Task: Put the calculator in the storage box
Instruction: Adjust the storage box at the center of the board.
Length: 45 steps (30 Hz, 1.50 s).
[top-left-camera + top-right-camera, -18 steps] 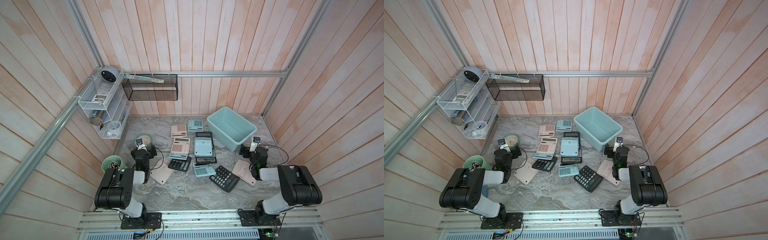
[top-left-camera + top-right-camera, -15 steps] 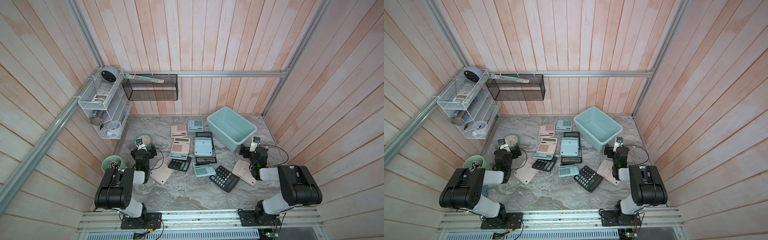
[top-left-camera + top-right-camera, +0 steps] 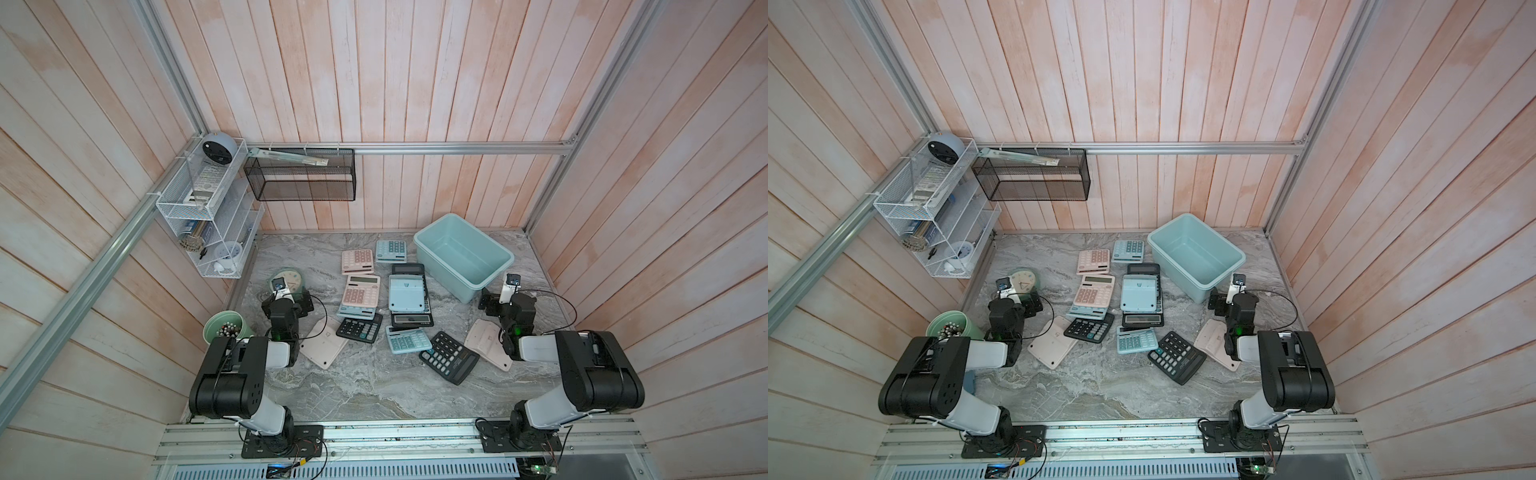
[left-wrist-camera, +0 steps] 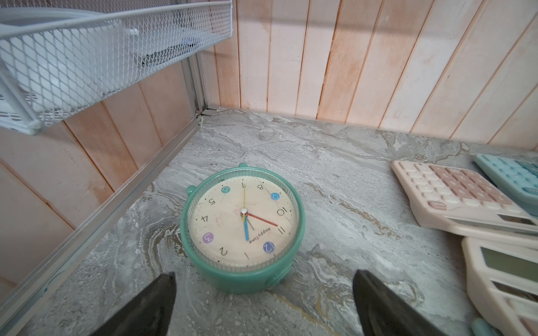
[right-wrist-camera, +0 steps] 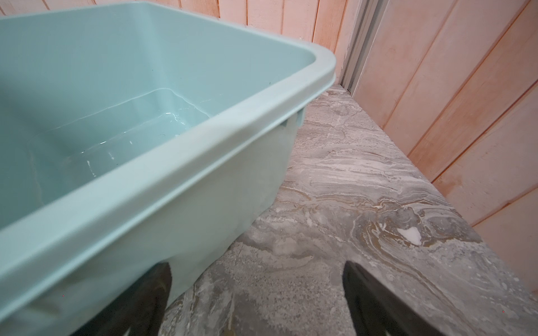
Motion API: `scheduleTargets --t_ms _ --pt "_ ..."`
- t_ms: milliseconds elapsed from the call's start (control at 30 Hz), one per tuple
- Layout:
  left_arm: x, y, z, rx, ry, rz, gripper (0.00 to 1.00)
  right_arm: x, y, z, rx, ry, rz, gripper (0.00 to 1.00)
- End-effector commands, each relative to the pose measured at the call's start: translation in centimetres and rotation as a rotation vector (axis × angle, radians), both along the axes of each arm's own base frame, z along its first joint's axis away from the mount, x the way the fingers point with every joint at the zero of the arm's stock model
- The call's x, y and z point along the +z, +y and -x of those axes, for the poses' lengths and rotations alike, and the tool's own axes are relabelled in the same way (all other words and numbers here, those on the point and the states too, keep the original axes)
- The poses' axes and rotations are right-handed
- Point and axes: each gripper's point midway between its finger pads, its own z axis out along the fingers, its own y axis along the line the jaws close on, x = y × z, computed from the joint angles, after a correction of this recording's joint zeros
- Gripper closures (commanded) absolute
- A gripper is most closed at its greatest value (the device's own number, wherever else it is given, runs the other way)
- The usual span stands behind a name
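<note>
**Nothing packed yet**

The calculators [image 3: 406, 293] lie scattered mid-way across the table [image 3: 374, 386], just left of the teal storage box [image 3: 444, 267] at the far right. The left fingers [image 4: 151, 305] stand wide apart, holding nothing, facing a green clock [image 4: 243, 227]. The right fingers [image 5: 145, 296], likewise spread, hover beside the box's near wall.

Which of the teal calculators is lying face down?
The teal calculator lying on a black calculator: it shows its plain back, the exposed others show keys.

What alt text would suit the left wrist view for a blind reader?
A teal alarm clock lies face up on a grey marbled table, just beyond the open, empty left tool. A pink calculator and a white mesh shelf are nearby.
</note>
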Motion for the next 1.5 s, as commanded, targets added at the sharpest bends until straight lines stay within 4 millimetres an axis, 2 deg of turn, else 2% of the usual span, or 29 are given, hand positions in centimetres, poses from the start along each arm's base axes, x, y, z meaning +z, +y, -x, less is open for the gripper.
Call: scheduleTargets --t_ms 0,100,167,333,433,533,600,833,967,1033,1100,1167,1267,1367,1467 --pt "0.7 0.1 -0.5 0.0 -0.02 -0.015 0.0 -0.4 -0.1 0.1 -0.006 0.003 0.014 0.02" --pt "1.0 0.2 -0.1 0.011 -0.038 -0.024 0.0 -0.3 -0.1 0.1 -0.008 0.002 0.014 0.02" --pt "2.3 0.9 1.0 0.069 -0.079 -0.029 0.0 -0.1 0.3 0.7 0.013 -0.028 0.017 0.02" --pt "5.4 2.0 3.9 0.159 -0.19 -0.027 0.0 2.9 -0.4 2.5 -0.043 -0.119 0.031 0.02" --pt "7.6 2.1 4.9 0.177 -0.25 -0.012 0.0 4.4 0.9 3.2 0.026 -0.134 0.045 0.02" --pt "9.4 1.9 5.7 0.186 -0.274 0.075 0.0 6.0 1.9 4.0 0.051 -0.165 0.054 0.02" --pt "10.5 1.6 6.1 0.184 -0.253 0.138 0.0 7.1 2.6 4.6 0.067 -0.176 -0.002 0.02" --pt "13.6 -1.7 8.1 0.047 -0.25 0.487 0.0 10.6 3.8 7.1 0.076 -0.144 -0.248 0.02" --pt "14.0 -5.4 8.3 -0.132 -0.253 0.715 0.0 12.4 4.4 8.3 0.088 -0.085 -0.341 0.02" --pt "13.4 -6.7 8.4 -0.196 -0.218 0.753 0.0 13.3 4.9 8.5 0.108 -0.037 -0.367 0.02" --pt "13.1 -7.2 8.5 -0.222 -0.184 0.741 0.0 13.6 5.3 8.4 0.114 0.024 -0.398 0.02" --pt "12.5 -7.4 8.7 -0.23 -0.154 0.716 0.0 13.8 5.8 7.9 0.149 0.056 -0.439 0.02" --pt "12.3 -8.0 8.8 -0.269 -0.116 0.671 0.0 13.8 4.7 6.9 0.115 0.082 -0.536 0.02" --pt "13.1 -8.8 9.2 -0.325 -0.068 0.607 0.0 14.1 5.1 5.4 0.152 0.135 -0.565 0.05" --pt "12.5 -9.0 9.4 -0.329 -0.037 0.611 0.0 14.0 6.3 3.7 0.212 0.213 -0.543 0.09"
